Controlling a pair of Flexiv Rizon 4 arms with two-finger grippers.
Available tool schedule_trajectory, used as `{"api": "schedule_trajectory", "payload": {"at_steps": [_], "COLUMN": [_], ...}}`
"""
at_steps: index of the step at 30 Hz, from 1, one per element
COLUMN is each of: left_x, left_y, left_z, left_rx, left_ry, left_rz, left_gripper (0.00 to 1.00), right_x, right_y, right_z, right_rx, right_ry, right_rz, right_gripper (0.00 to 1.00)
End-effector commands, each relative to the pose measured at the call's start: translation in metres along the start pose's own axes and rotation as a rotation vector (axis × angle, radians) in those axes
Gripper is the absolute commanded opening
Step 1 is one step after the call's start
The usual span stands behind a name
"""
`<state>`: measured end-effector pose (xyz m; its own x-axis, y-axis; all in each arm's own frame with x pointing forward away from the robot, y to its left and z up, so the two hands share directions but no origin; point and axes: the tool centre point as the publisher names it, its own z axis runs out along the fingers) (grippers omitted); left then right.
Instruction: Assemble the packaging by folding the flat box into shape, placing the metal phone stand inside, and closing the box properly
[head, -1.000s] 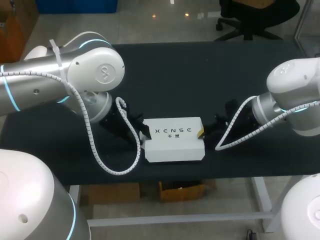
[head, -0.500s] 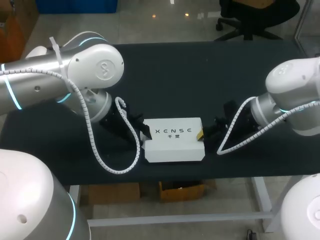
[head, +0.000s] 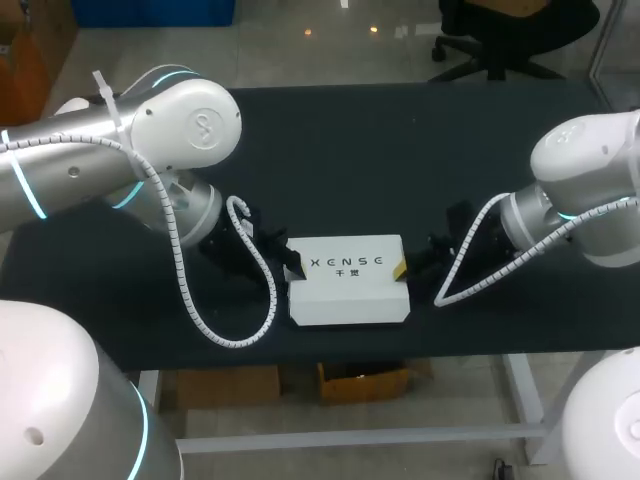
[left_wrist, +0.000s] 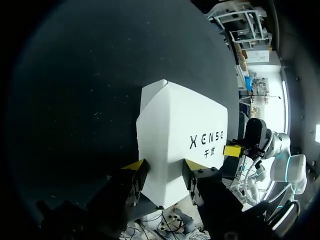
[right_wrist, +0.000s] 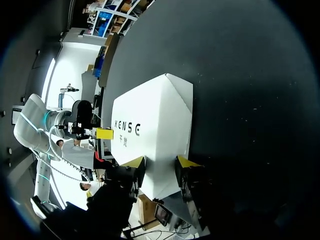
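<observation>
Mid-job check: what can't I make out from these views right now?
Whether the phone stand is inside: every view, the closed white box hides its contents.
Grip of the right gripper: head view, dark and small; wrist view, contact unclear.

A robotics lab: 2 white and silver robot arms, the left arm (head: 150, 130) and the right arm (head: 590, 190), trailing coiled cables, stand at either side of a black-topped bench (head: 350, 150).
</observation>
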<state>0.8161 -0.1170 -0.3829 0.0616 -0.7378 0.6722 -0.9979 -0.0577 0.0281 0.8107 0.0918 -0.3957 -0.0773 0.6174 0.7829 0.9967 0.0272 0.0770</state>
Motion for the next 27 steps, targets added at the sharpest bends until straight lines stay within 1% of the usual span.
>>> {"api": "schedule_trajectory", "payload": {"at_steps": [1, 10, 16, 19, 27], "left_x": [-0.0037, -0.0063, -0.0038, -0.0019, 0.0022], "left_y": [-0.0035, -0.0012, -0.0015, -0.0020, -0.0038], "left_z": [0.0100, 0.0081, 0.0055, 0.0045, 0.0033], "left_rx": [-0.003, 0.039, 0.032, 0.022, 0.010], "left_ry": [0.027, 0.098, 0.132, 0.143, 0.140], "left_rz": [0.018, 0.048, 0.056, 0.051, 0.040], "left_gripper": [0.47, 0.46, 0.45, 0.44, 0.44], "right_x": [0.0005, 0.0004, 0.0028, 0.0044, 0.0096], "right_y": [0.0038, 0.0046, 0.0058, 0.0067, 0.0079], "right_z": [0.0115, 0.0115, 0.0109, 0.0109, 0.0099], "right_rx": [0.006, 0.008, 0.011, 0.017, 0.026], "right_ry": [0.015, 0.026, 0.029, 0.028, 0.018], "right_rz": [-0.002, 0.005, 0.009, 0.016, 0.028], "right_gripper": [0.37, 0.36, 0.36, 0.37, 0.37]}}
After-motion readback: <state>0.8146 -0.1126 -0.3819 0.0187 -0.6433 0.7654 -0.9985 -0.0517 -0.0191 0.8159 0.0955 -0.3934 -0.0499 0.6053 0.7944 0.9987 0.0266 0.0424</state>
